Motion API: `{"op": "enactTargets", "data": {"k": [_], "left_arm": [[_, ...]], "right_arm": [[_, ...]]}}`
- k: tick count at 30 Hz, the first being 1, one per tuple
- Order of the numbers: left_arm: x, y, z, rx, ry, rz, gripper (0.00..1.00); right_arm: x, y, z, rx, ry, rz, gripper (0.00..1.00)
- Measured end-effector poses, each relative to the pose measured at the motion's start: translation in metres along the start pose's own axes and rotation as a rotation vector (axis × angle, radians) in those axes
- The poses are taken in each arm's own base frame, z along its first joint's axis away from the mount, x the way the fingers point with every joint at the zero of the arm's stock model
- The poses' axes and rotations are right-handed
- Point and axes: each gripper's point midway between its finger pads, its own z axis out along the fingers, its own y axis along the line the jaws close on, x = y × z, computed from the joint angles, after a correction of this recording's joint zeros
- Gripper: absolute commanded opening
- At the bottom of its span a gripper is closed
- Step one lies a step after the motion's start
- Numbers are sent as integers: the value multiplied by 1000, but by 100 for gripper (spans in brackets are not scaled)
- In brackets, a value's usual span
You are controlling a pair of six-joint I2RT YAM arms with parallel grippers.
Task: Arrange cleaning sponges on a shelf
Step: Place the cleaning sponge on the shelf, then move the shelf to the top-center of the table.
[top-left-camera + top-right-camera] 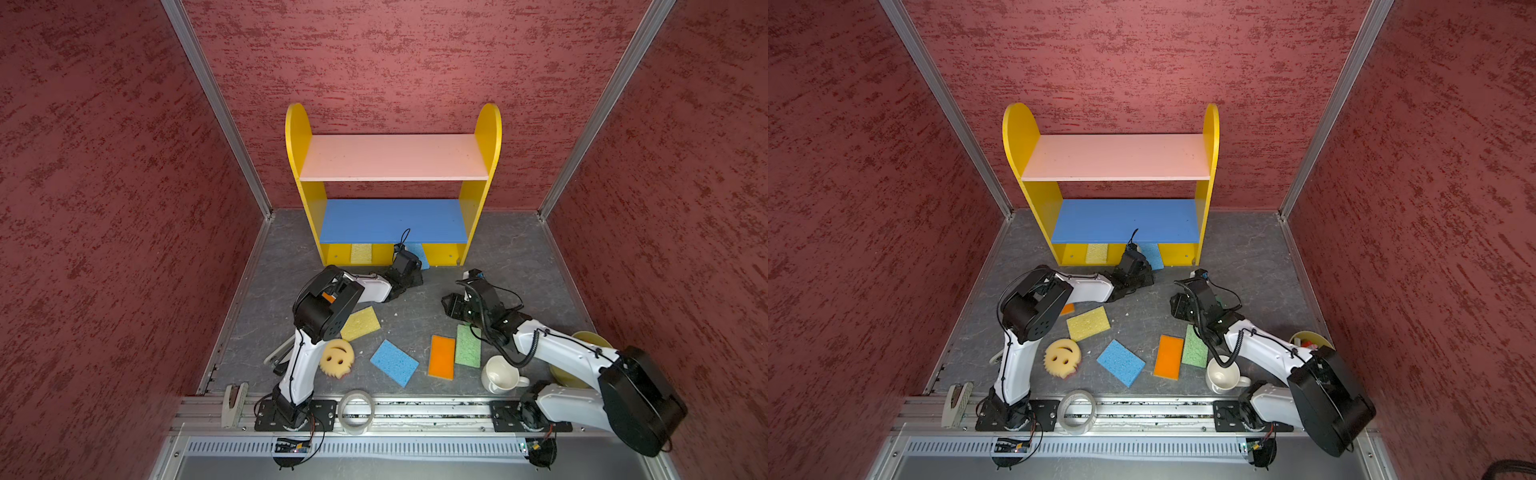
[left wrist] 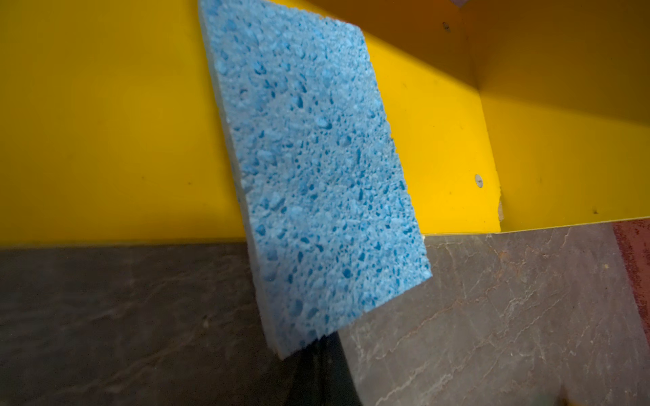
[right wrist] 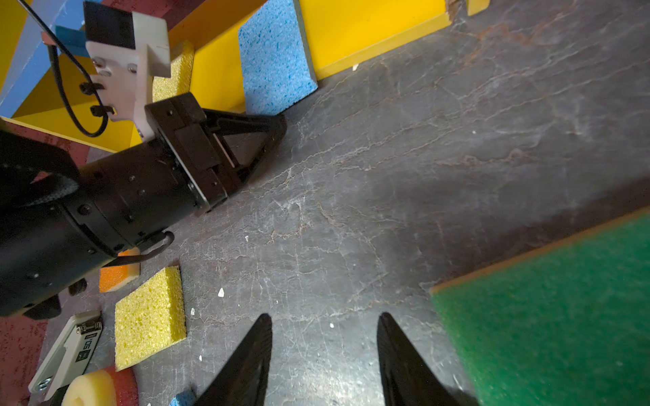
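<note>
Red bumpy walls stand around a gray floor [image 1: 519, 257]. At the back is the shelf [image 1: 488, 133], with yellow sides, a pink board on top, a blue board in the middle and a yellow bottom. On the bottom sits a yellow sponge [image 1: 360, 253]. Next to it a blue sponge [image 2: 316, 168] lies partly on the yellow bottom, and its near end sticks out over the floor. The left gripper [image 3: 280, 122] is closed tight with its tip right at that near end; I cannot tell if it pinches the sponge. The right gripper [image 3: 324, 316] hangs over bare floor with its two fingers apart and nothing between them. A dark green sponge [image 3: 562, 316] is just beside it. More sponges lie flat on the floor in front: a second yellow sponge [image 1: 360, 323], a round smiley sponge [image 1: 336, 357], a second blue sponge [image 1: 394, 362], an orange sponge [image 1: 441, 356] and a light green sponge [image 1: 468, 345], these last two side by side. A white mug [image 1: 500, 374] is near the right arm, and a tape ring [image 1: 355, 409] rests on the front rail.
</note>
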Motion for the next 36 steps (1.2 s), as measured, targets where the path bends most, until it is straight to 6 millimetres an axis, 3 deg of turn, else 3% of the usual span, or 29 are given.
{"op": "enactTargets", "data": {"k": [10,16,22,29,36], "left_arm": [[-6,-4,5,34,-31,-6,0],[-10,-3,-3,52,-52,-13,0],[-30,-11,-50,87,-116,-22,0],[-41,-19,-106,132,-183,-23,0],[-39,1,-157,107,-238,-29,1]], "right_arm": [[4,-6,5,22,16,1,50],[7,-11,17,43,39,-5,41],[-7,0,29,30,19,-37,34],[-36,21,44,-9,-56,-122,0],[-43,25,82,11,-69,-280,0]]}}
